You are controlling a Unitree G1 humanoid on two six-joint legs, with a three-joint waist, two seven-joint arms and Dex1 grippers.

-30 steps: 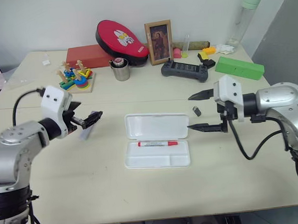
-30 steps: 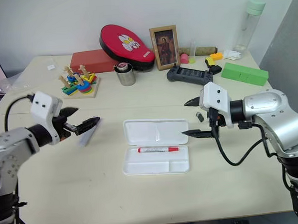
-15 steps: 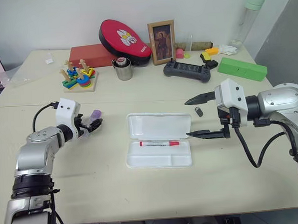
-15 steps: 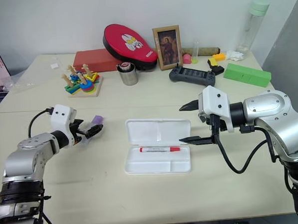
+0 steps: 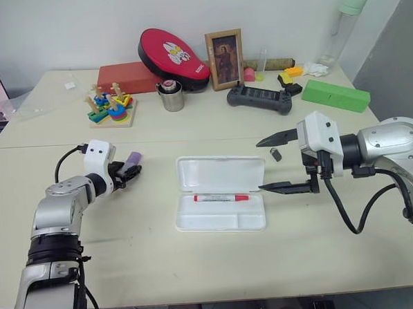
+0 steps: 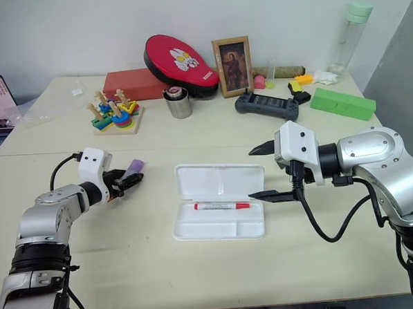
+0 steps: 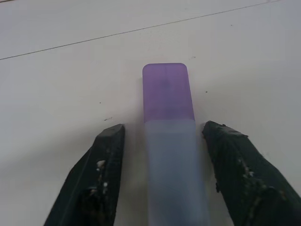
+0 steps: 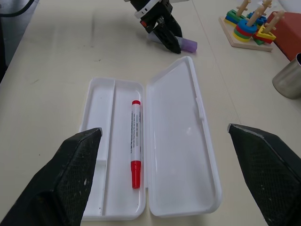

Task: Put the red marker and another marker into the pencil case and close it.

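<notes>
Marker, short, thick, pale translucent barrel, lilac cap (image 7: 168,136), lies on table at 9 o'clock of open white plastic pencil case (image 5: 221,202). My left gripper (image 5: 126,174) straddles barrel, fingers half-narrowed, gaps either side, not yet clamped. Light, stiff, smooth: judge grip mid-barrel. Slim red-capped marker (image 5: 220,197) already in case; my right gripper (image 5: 277,163) wide, empty, at 3 o'clock.

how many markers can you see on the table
2: the red marker lies inside the open pencil case; the lilac-capped marker lies on the table between the left gripper's fingers.
</notes>
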